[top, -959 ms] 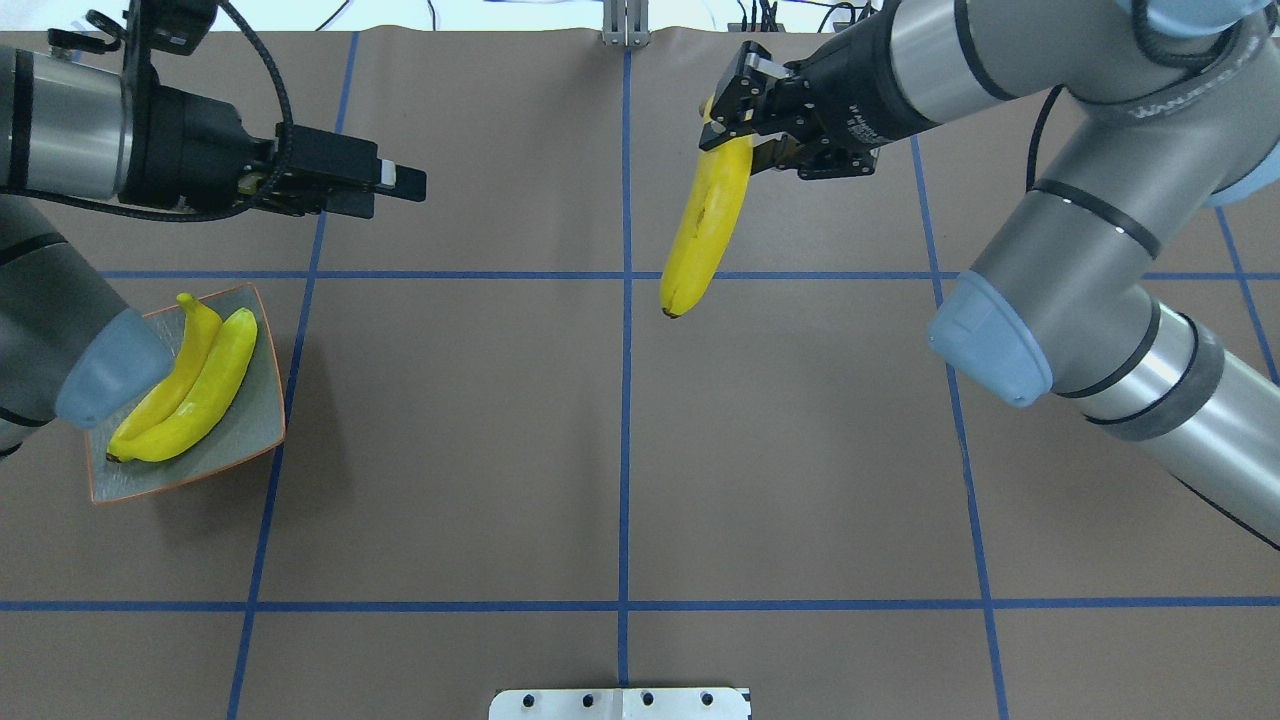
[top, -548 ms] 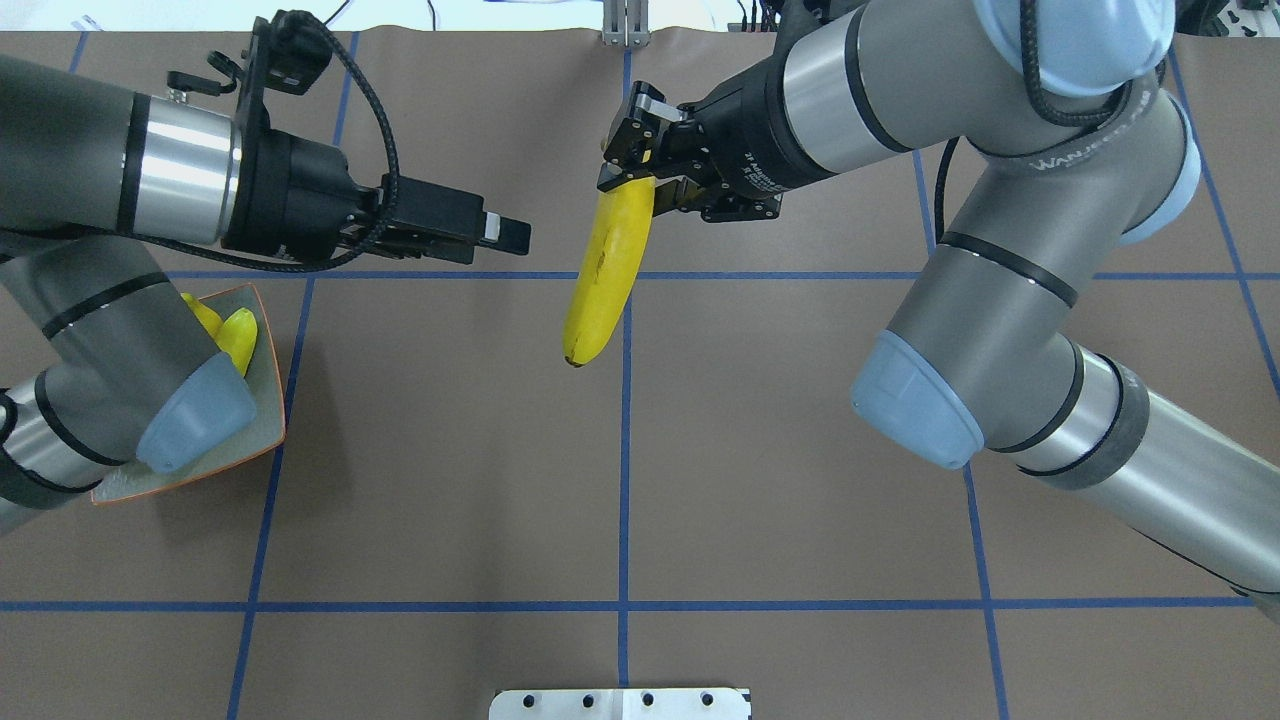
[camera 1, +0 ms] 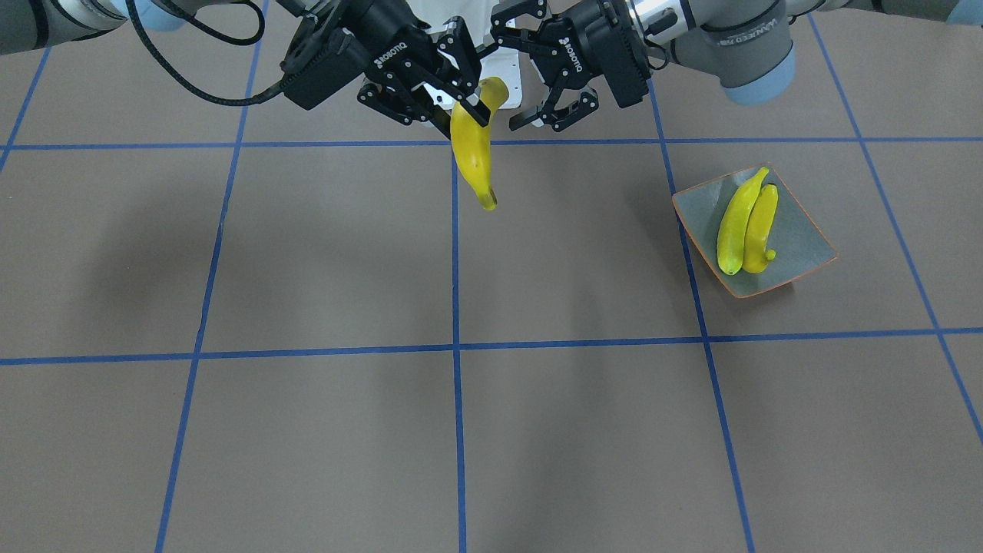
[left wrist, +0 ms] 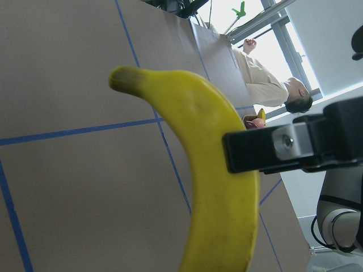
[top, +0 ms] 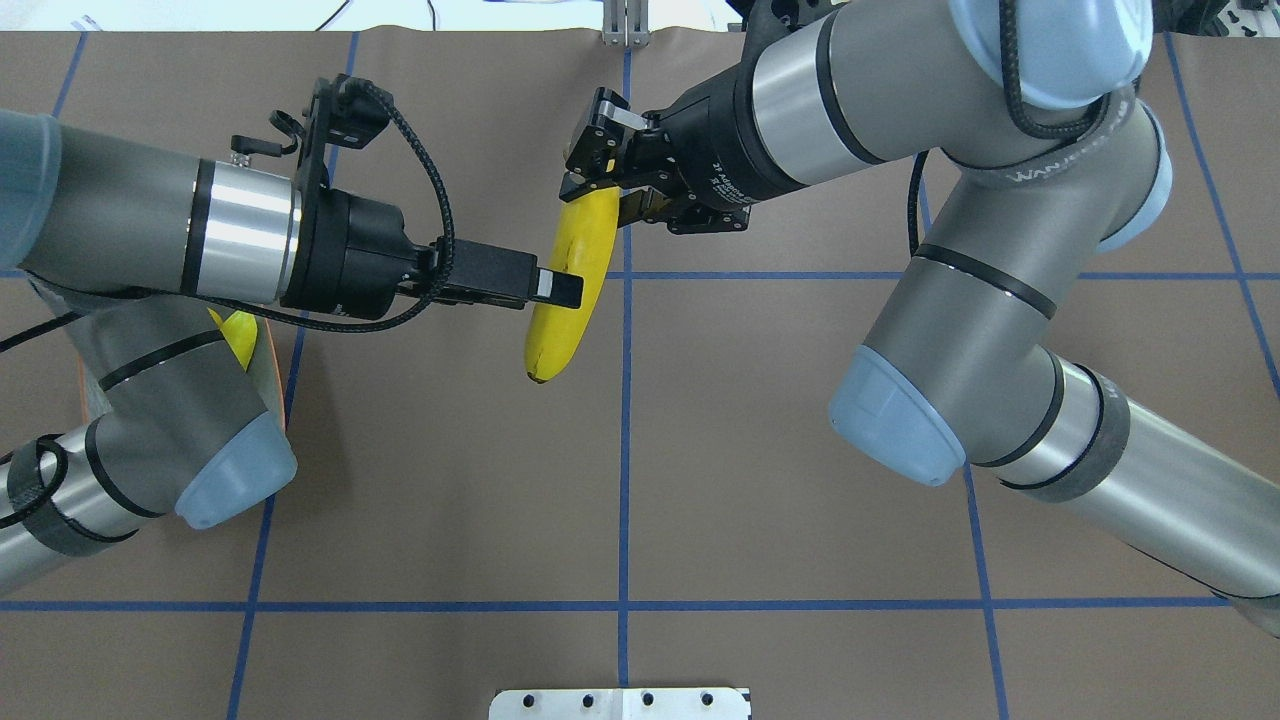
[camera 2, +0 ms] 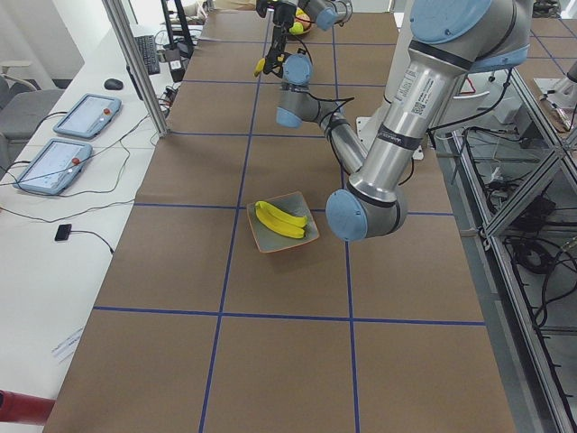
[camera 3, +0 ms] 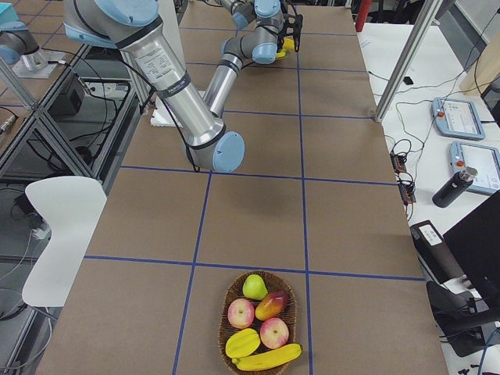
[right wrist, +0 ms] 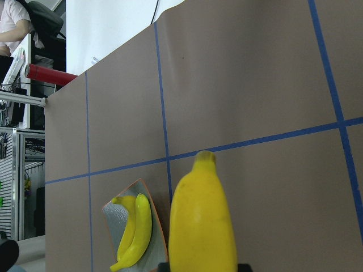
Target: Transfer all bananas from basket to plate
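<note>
The brown table (top: 800, 470), gridded with blue tape, is stretching out under both arms, and the right arm (top: 1000, 250) and left arm (top: 120, 225) are meeting over its far middle. At the table's right end a wicker basket (camera 3: 222, 316) is holding a lone banana (camera 3: 267, 358), which is lying crosswise along the near rim beside apples and other fruit. Well apart from it, on the robot's left, the plate (camera 1: 802, 234) is sitting flat and carrying two bananas (camera 1: 741, 223). These are lying side by side and touching, their long axes parallel. The hanging banana (top: 553, 335) is dangling in the air above the table with its long axis close to upright, blossom end up and dark stem tip pointing down at the table. The right gripper (camera 1: 461, 104) is clamping it just below the blossom end. The left gripper (camera 1: 513, 71) is standing with its jaws spread wide right beside the fruit. One finger (left wrist: 272, 148) is crossing in front of the banana's middle in the left wrist view, though contact cannot be told.
</note>
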Controlling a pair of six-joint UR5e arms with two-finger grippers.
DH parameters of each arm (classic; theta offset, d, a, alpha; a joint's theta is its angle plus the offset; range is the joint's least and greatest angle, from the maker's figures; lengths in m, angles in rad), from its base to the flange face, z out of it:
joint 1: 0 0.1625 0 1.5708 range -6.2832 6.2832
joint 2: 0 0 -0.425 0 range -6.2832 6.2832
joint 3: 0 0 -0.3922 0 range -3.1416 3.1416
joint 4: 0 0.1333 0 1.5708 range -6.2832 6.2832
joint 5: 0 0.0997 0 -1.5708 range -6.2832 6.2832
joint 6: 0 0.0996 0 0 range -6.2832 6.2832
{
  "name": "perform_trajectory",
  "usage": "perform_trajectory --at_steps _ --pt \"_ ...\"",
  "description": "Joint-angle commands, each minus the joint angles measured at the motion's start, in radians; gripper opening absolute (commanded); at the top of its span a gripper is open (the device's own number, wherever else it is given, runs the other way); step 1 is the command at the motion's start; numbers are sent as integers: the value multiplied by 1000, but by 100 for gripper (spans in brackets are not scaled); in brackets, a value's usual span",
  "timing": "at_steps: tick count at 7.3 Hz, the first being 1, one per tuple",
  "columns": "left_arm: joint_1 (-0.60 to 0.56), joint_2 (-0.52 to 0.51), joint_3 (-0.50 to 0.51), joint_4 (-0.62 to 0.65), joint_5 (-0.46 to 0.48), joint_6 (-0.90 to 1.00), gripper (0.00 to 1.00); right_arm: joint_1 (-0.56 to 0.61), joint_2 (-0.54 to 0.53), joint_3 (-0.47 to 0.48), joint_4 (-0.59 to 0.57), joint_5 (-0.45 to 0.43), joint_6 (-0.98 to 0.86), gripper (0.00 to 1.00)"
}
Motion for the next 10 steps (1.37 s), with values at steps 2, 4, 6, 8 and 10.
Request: perform_trajectory --at_steps 2,4,6,8,10 --pt "22 -18 -6 0 1 0 11 -10 3 5 45 0 2 0" --pt "21 -16 -10 2 1 0 0 -9 1 5 56 0 -1 0" --pt "21 -10 -13 3 1 -3 0 -2 -3 17 61 -3 -15 100" --pt "16 5 -12 9 1 -4 0 48 -18 18 59 6 -50 100" --pt "12 174 -56 6 0 -4 0 125 -127 18 50 23 -106 100"
